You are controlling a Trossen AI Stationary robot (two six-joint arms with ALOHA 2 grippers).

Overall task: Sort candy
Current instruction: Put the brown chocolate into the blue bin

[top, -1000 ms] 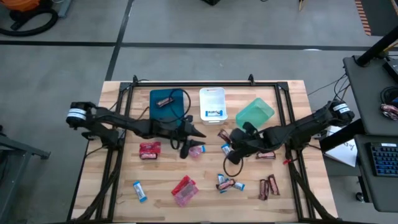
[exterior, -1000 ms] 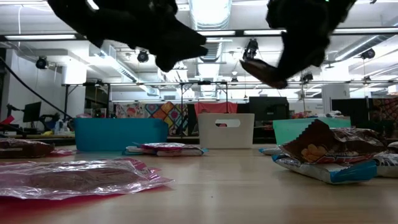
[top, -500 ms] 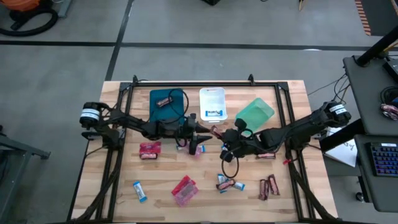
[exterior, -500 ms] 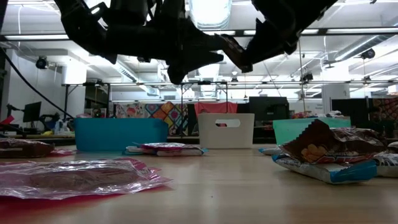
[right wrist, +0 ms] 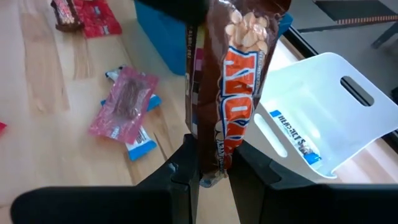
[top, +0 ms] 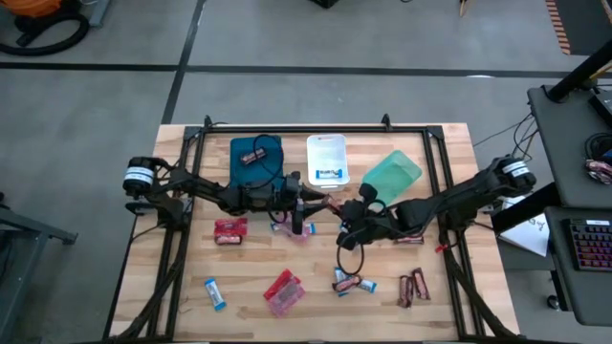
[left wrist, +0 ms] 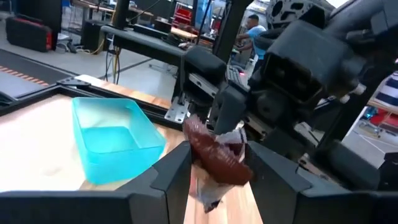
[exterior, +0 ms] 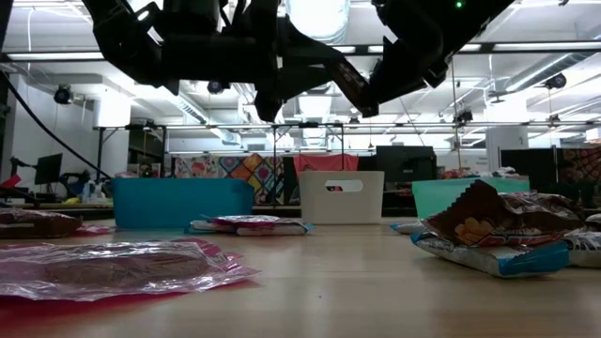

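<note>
Above the surface, the right end effector (right wrist: 208,163) pinches a brown candy bar (right wrist: 233,93) between the parted fingers of the left end effector (left wrist: 214,169), which should clamp firmly before any release.

Along the upper middle of the high view we see three trays side by side: the left tray (top: 256,159), the middle tray (top: 327,160) and the right tray (top: 392,173), which sits tilted. One bar (top: 253,157) lies in the left tray and another (top: 330,174) in the middle one. Just below the trays the left gripper (top: 316,204) and right gripper (top: 339,209) meet at frame centre, a bar (right wrist: 233,81) between them. Packets lie at left (top: 230,229) and lower centre (top: 284,291); bars lie at lower right (top: 413,286).
</note>
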